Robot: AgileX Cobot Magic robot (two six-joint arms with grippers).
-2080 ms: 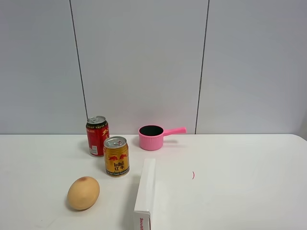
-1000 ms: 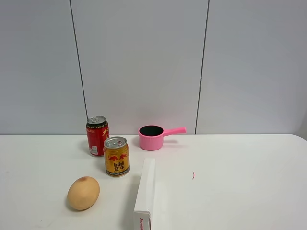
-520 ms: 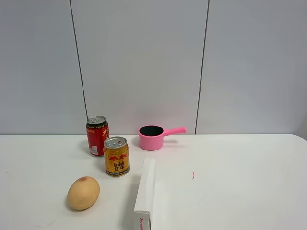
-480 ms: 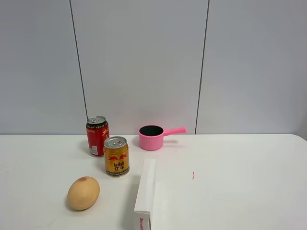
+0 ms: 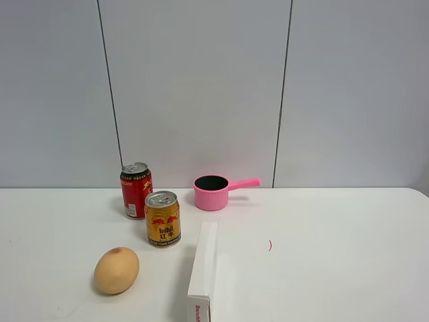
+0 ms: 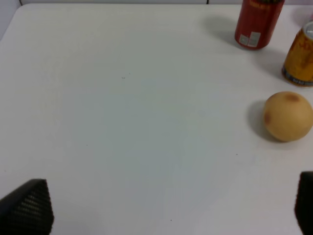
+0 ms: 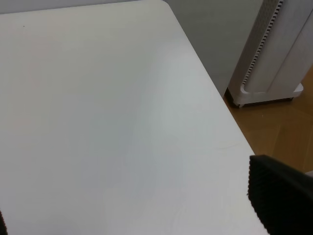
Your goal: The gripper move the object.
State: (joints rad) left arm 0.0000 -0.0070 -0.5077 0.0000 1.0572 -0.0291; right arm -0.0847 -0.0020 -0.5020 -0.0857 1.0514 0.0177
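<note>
The short gold-yellow can (image 5: pixel 163 219) stands upright on the white table (image 5: pixel 335 268), left of the middle, in front of the taller red can (image 5: pixel 136 190). It also shows at the edge of the left wrist view (image 6: pixel 299 61). Neither arm shows in the exterior high view. My left gripper (image 6: pixel 166 210) is open and empty above bare table, well short of the can; only its two black fingertips (image 6: pixel 27 205) show. My right gripper (image 7: pixel 142 215) is open and empty over the table's right part, with one black finger (image 7: pixel 279 196) in view.
A tan round fruit (image 5: pixel 116 270) lies in front of the gold can and shows in the left wrist view (image 6: pixel 287 116). A white box (image 5: pixel 203 268) stands on edge to the can's right. A pink pot (image 5: pixel 212 192) sits behind. A white appliance (image 7: pixel 274 54) stands on the floor beyond the table's edge.
</note>
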